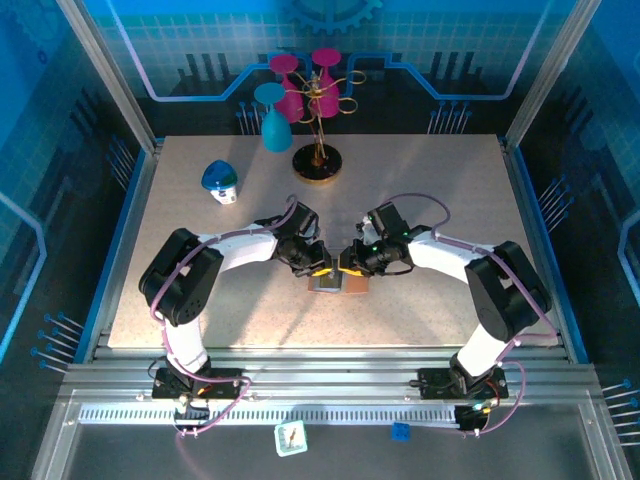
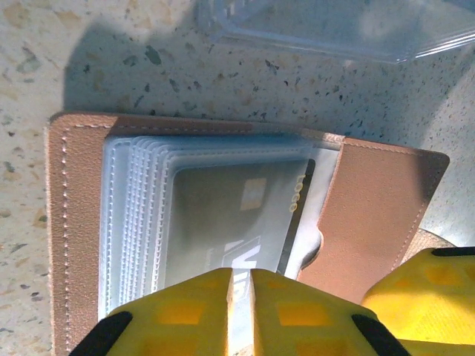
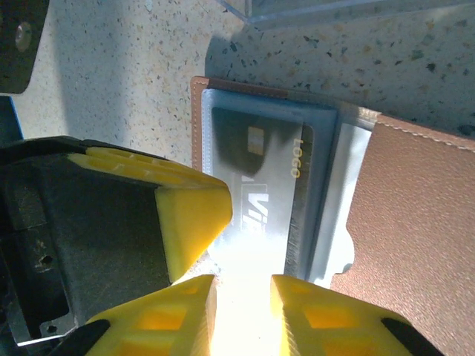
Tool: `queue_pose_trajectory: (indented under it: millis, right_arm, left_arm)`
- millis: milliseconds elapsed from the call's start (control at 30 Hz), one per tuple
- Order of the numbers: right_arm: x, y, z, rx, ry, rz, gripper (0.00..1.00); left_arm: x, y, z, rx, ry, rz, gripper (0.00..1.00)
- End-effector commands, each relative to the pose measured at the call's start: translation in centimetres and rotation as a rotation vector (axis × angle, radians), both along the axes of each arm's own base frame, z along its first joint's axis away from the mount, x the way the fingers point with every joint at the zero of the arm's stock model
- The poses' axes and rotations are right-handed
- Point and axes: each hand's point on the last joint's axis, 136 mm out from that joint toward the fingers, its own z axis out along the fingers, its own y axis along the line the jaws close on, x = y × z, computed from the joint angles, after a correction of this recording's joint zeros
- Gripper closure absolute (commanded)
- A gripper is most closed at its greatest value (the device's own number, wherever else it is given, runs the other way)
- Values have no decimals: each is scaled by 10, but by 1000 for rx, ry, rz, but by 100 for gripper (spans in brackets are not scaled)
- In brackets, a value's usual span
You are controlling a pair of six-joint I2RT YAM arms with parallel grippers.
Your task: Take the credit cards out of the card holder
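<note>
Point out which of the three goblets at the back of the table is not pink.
The teal goblet, leftmost of the three; the other two goblets, by the gold rack, are magenta.

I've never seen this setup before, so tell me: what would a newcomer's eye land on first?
The left arm and right arm meet at the table's middle over the open card holder, its clear sleeves showing a grey credit card. Bright yellow fingers crowd its edge in both wrist views. At the far edge, pink goblets and a teal one cluster at a gold rack.
</note>
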Motion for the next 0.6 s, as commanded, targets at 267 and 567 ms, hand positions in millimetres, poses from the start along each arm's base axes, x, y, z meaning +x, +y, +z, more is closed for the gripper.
queue_pose_trajectory:
  millis: [267, 567]
  right_arm:
    - [0, 8, -19, 28, 69, -5, 80]
    - [-3, 11, -32, 27, 96, -4, 80]
  left_arm:
    - [-6, 10, -5, 25, 16, -3, 91]
    - [-8, 10, -8, 23, 25, -4, 90]
